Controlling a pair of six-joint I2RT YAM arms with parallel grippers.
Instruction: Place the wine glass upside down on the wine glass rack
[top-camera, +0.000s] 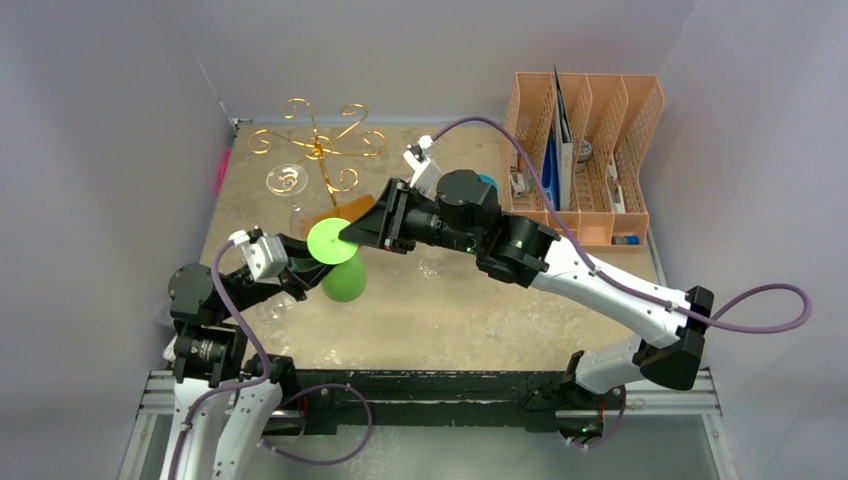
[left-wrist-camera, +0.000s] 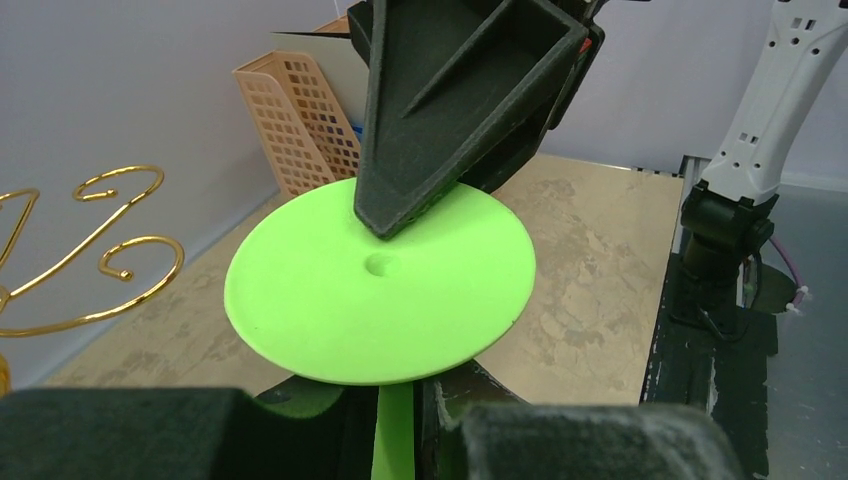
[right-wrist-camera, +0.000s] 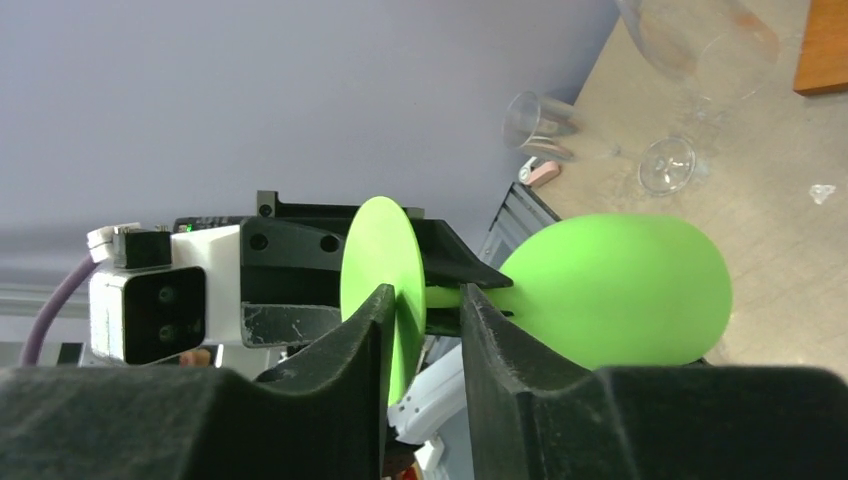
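Above the near-left part of the table (top-camera: 480, 320), the green wine glass (top-camera: 345, 280) hangs in the air on a slant, its flat round foot up and turned toward the back and its bowl low toward the front. It is close to the wine glass rack (top-camera: 318, 150), which stands at the back left corner with its gold curls spread over a brown wooden base (top-camera: 345, 210).

The left gripper (top-camera: 305, 268) comes in from the left and is clamped on the stem, just under the foot; in the left wrist view the stem runs down between its dark fingers (left-wrist-camera: 560, 440).

The right gripper (top-camera: 350, 235) reaches in from the right, its tip at the rim of the foot. In the right wrist view its two fingers (right-wrist-camera: 350, 350) stand apart with the edge of the foot between them. One finger lies close against the disc, and a gap shows on the other side, so they are not pressed onto it.

A clear wine glass (right-wrist-camera: 700, 40) is on the table near the wooden base, and a small clear cup (right-wrist-camera: 540, 120) stands upright close to the table's edge. An orange file organiser (top-camera: 585, 150) stands at the back right.
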